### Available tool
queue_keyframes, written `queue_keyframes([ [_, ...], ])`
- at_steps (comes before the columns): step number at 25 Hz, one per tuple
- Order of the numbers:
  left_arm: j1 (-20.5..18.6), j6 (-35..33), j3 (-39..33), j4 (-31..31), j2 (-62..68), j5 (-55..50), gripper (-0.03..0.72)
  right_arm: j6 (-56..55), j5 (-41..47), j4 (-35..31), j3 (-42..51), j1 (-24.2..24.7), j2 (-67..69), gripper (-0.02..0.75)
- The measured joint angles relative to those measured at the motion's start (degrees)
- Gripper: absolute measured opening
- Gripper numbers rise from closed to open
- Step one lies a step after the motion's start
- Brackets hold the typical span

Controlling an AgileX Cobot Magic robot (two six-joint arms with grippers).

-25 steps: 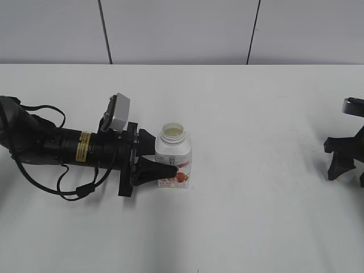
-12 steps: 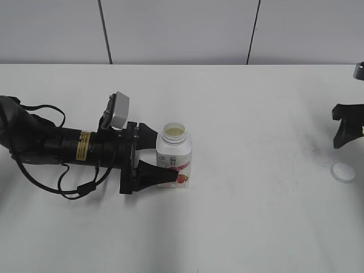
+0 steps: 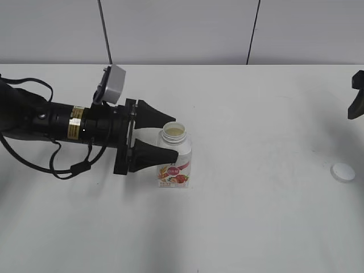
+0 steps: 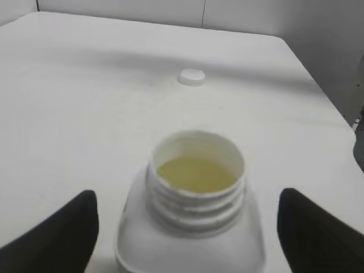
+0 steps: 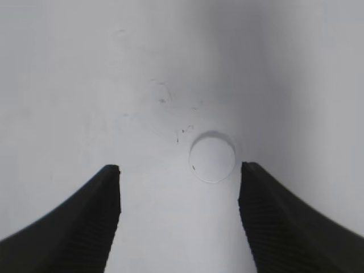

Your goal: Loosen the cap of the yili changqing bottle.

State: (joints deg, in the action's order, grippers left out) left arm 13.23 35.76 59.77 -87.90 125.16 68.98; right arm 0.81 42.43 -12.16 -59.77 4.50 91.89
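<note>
Already past loosening: cap (image 3: 343,172) lying on the tabletop (image 3: 261,216) below the open, empty right hand (image 5: 179,216), yili changqing bottle (image 3: 173,160) standing uncapped between the spread fingers of the left hand (image 3: 170,142), likely needing only withdrawal.

— How's my left arm sitting?
— Stretched out low and level, left pincer (image 3: 170,138) spread wide, gripping nothing.
— And the right?
— Right pincer (image 5: 179,170) points straight down, fingers parted, barely showing at the exterior view's edge.
</note>
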Motion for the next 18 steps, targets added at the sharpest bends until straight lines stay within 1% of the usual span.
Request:
queue_keyframes([
  [6, 0.0, 4.0, 0.0, -1.9, -6.9, 0.0, 0.585, 0.0, 2.9, -0.2, 0.0, 0.0, -1.6, 0.515],
  [9, 0.0, 7.9, 0.0, -4.1, -10.9, 0.1, 0.585, 0.2, 5.7, -0.2, 0.0, 0.0, -1.6, 0.507],
  [12, -0.1, 13.6, 0.0, -6.4, -15.2, -0.6, 0.585, 0.8, 8.2, -0.3, 0.0, 0.0, -1.9, 0.477],
  [16, -0.1, 22.5, 0.0, -9.3, -22.2, -7.7, 0.585, 1.0, 10.9, -0.3, 0.0, 0.0, -3.7, 0.438],
  [18, -0.1, 27.1, 0.0, -11.4, -25.8, -14.5, 0.585, 1.1, 12.1, -0.3, 0.0, 0.0, -4.8, 0.430],
])
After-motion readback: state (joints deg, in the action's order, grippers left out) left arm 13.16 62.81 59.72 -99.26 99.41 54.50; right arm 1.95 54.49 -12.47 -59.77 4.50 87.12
